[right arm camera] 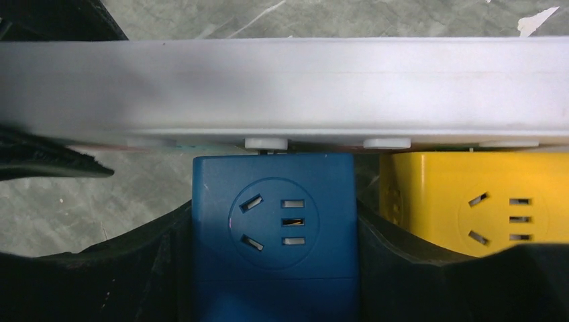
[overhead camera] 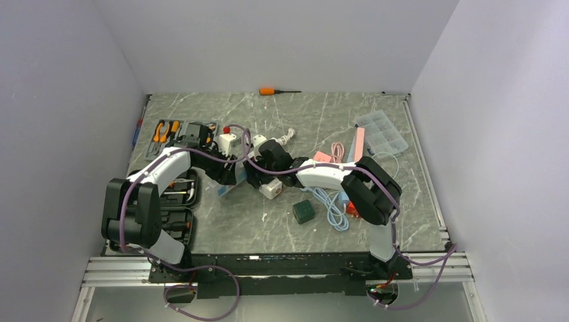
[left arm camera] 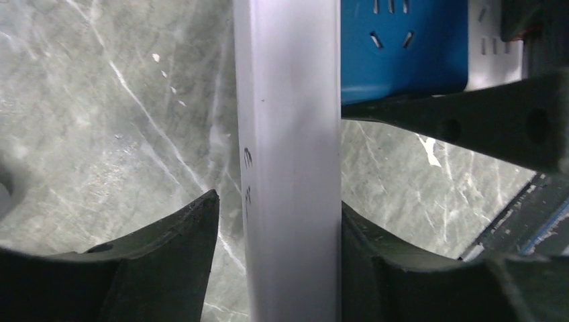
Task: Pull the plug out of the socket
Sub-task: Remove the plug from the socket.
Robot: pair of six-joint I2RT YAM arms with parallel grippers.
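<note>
Marble tabletop (overhead camera: 282, 228), mid-frame: found right gripper (right arm camera: 274, 221) clamped on blue plug (right arm camera: 272, 275), left gripper (left arm camera: 280, 209) straddling white strip (left arm camera: 285, 100), hold unconfirmed. Brace strip; pull straight.

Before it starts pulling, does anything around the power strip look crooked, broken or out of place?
Nothing stands out. The blue plug sits square against the white power strip, level with the yellow plug beside it, and the right fingers flank it evenly. No cracks or spills show.
</note>
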